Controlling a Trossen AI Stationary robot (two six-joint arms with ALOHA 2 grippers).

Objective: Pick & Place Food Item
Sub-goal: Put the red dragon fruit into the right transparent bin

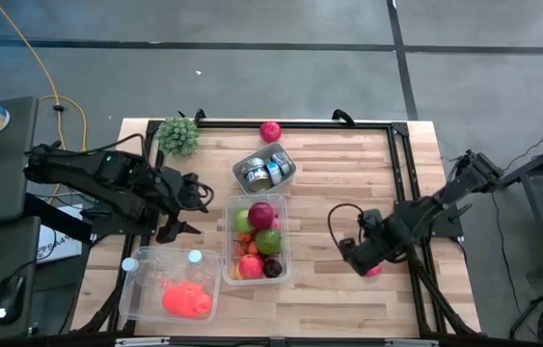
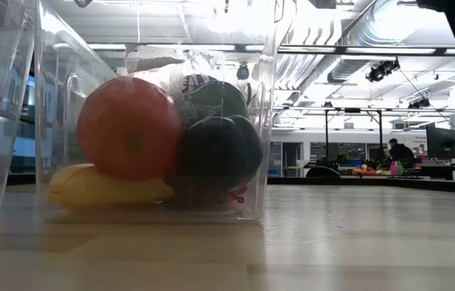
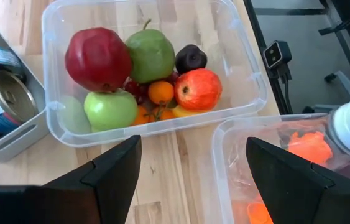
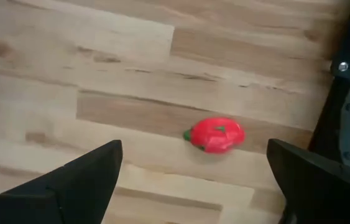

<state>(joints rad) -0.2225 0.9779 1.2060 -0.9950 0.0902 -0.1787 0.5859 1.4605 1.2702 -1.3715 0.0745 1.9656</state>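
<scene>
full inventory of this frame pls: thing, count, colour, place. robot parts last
fruit bin: 1, clear, table centre; holds mixed red, green, orange, dark and yellow fruit
second bin: 1, clear, near-left of the table; holds an orange item plus white-capped bottles
can tray: 1, grey, just beyond the fruit bin; holds metal cans
green plant: 1, green, far-left of the table
pink fruit: 1, pink-red, far edge, centre
small red fruit: 1, red with a green stem end, on bare wood at the right
table: 1, light wood
left gripper: 1, dark, left of the fruit bin, jaws open, empty
right gripper: 1, dark, over the small red fruit, jaws open, empty
</scene>
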